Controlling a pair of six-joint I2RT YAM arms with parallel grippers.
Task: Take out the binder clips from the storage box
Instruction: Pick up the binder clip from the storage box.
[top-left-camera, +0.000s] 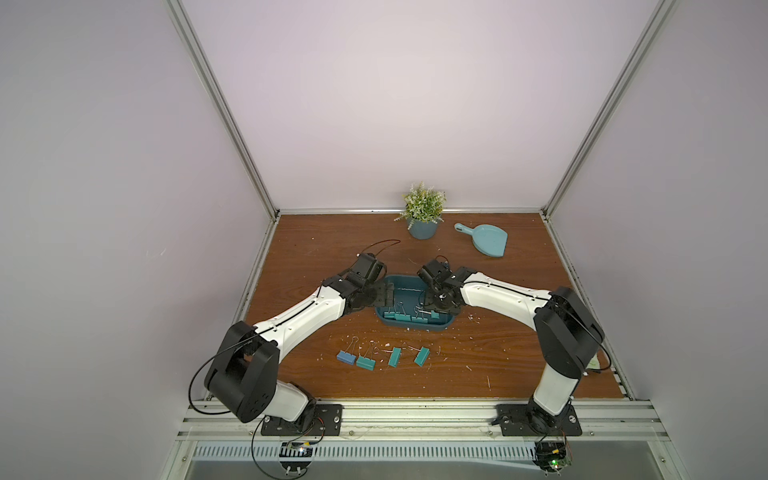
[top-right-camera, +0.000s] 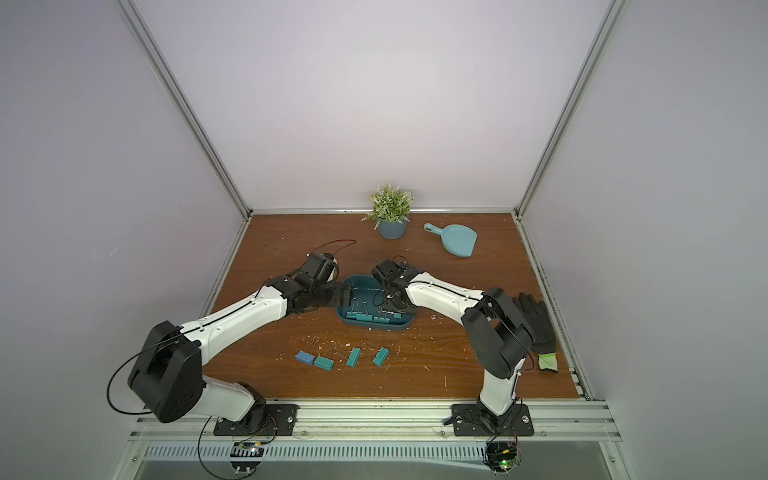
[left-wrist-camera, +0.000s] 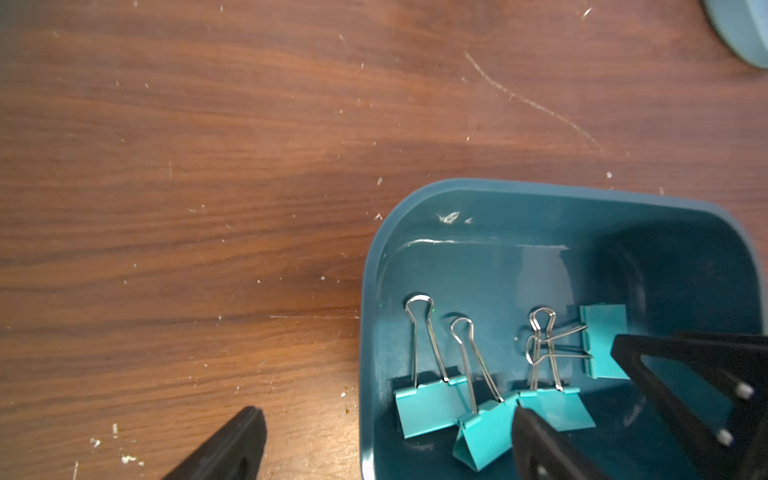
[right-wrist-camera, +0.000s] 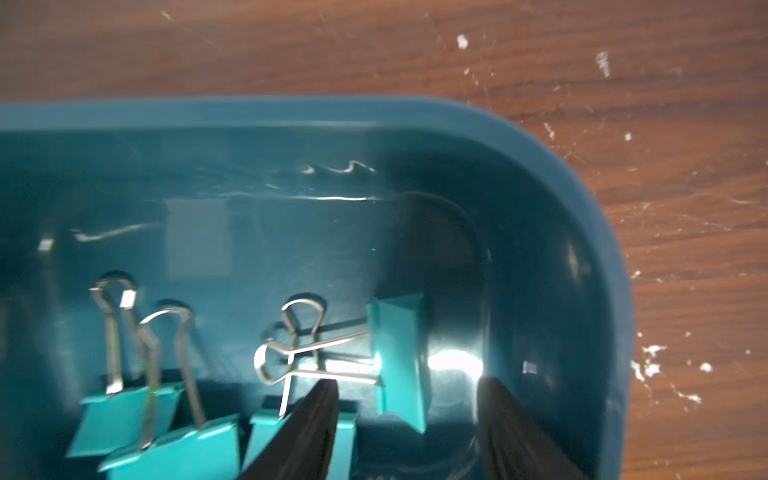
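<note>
Fingers (right-wrist-camera: 316, 424) of right gripper (right-wrist-camera: 407, 384): apart, straddling sideways clip (right-wrist-camera: 399, 357), right end of storage box (top-left-camera: 415, 328). Binder clips (top-left-camera: 409, 318): four inside, four on table (top-left-camera: 498, 365), nearer. Left gripper (left-wrist-camera: 386, 411): spread, astride left wall. Advice: pinch body squarely; handles cross neighbour's.

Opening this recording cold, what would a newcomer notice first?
At mid-table the left hand straddles the end wall of the box, while the right hand, inside it, stands open around a sideways teal clip. Four clips, one blue, lie in a row on the table in front.
</note>
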